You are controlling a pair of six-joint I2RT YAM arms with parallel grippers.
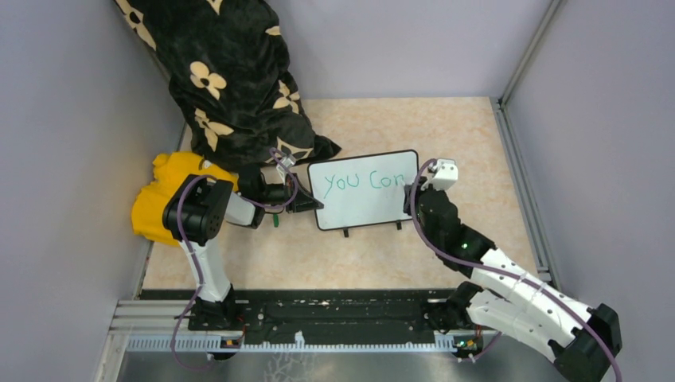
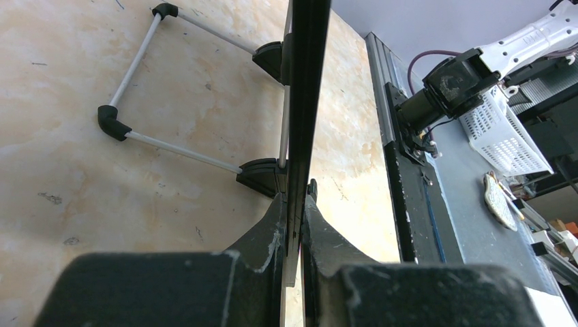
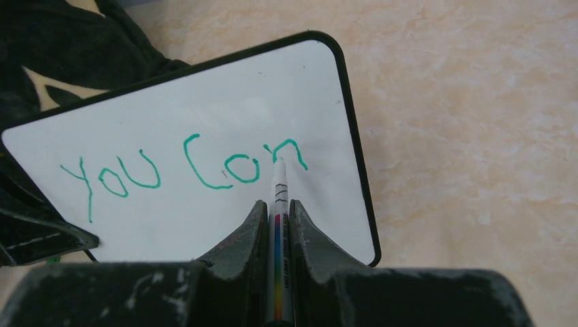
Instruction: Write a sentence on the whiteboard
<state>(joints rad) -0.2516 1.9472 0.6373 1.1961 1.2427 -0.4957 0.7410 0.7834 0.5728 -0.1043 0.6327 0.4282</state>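
Right fingers (image 3: 245, 238) clamp a marker (image 3: 279, 194), tip at the unfinished sentence (image 3: 189, 160) on the whiteboard (image 3: 204, 102) just ahead. Left fingers (image 2: 262, 235) pinch its edge between them; hard pressing could twist it loose, skewing letters.

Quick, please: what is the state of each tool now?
Left tool: closed on the whiteboard edge.
Right tool: closed on the marker.

The left arm rises toward 12 o'clock, then bends toward 3 o'clock, its left gripper (image 1: 306, 199) clamped on the whiteboard (image 1: 362, 208) edge. The right arm reaches toward 10 o'clock, with the right gripper (image 3: 276, 208) pinching a marker (image 3: 279, 182).
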